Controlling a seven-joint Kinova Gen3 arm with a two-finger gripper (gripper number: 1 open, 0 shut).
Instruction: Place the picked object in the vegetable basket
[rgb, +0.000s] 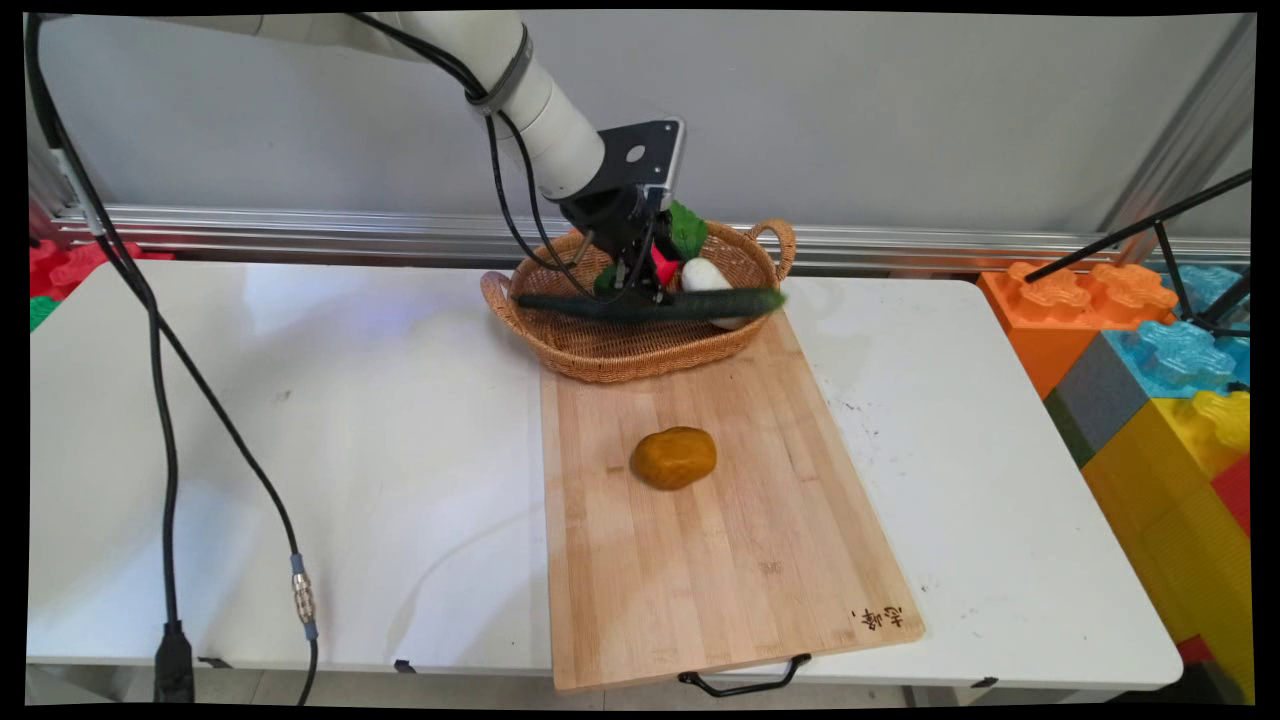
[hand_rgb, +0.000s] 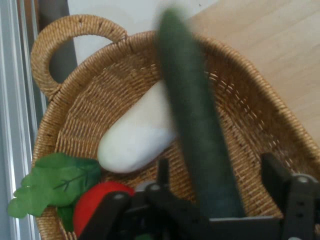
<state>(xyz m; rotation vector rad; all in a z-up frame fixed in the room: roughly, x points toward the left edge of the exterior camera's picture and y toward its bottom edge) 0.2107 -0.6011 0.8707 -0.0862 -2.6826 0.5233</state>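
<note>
White table (rgb: 300, 420) carries a cutting board (rgb: 720, 540) with a basket (rgb: 600, 355) at its far edge. Above that basket the tool (rgb: 640, 290) lets go of a level cucumber (rgb: 650, 305), its fingers wide open. An orange potato (rgb: 673, 458) sits mid-board.

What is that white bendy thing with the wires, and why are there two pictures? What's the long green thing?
The white bendy thing is a robot arm. At its end is a black gripper, like a hand with two fingers. One picture comes from a camera looking down over the white table. The other comes from a camera on the robot's hand, so it sees things very close. The long green thing is a cucumber, and the gripper is letting go of it over a woven basket. In the basket are a white vegetable, a red one and a green leaf. A wooden cutting board lies on the table with an orange-brown potato on it.
</note>
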